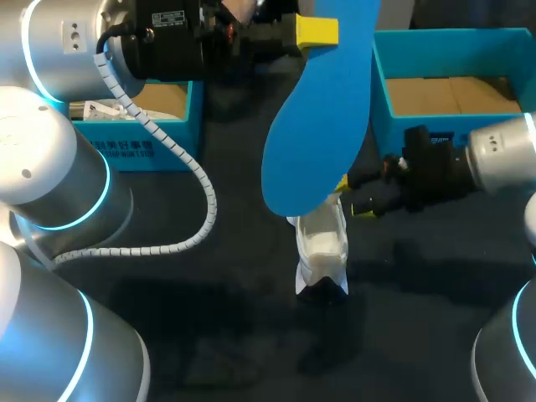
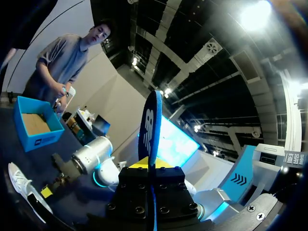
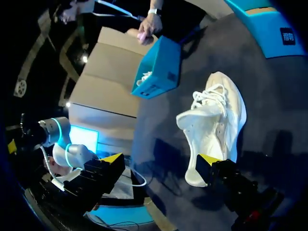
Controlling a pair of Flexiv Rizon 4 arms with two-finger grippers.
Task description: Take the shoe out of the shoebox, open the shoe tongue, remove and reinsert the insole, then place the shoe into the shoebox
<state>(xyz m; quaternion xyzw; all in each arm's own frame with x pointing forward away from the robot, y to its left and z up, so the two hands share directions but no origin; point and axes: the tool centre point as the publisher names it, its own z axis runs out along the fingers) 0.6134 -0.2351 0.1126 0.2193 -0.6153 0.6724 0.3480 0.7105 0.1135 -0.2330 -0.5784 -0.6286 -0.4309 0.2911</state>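
My left gripper [image 1: 316,31] is raised over the far middle of the table, shut on a blue insole [image 1: 322,109] that hangs down from it. In the left wrist view the insole [image 2: 153,127] stands edge-on between the fingers. Under the insole's lower end a white shoe [image 1: 322,247] lies on the dark table, its tongue pulled up. My right gripper [image 1: 358,198] is open right beside the shoe. In the right wrist view the shoe [image 3: 216,118] lies just ahead of one yellow fingertip [image 3: 208,159], and nothing is between the fingers.
A blue shoebox [image 1: 381,92] with a brown floor stands at the back right. A second blue box [image 1: 172,151] holding another white shoe stands at the back left. In the right wrist view a person's hand [image 3: 148,30] is at that box's [image 3: 161,67] far rim.
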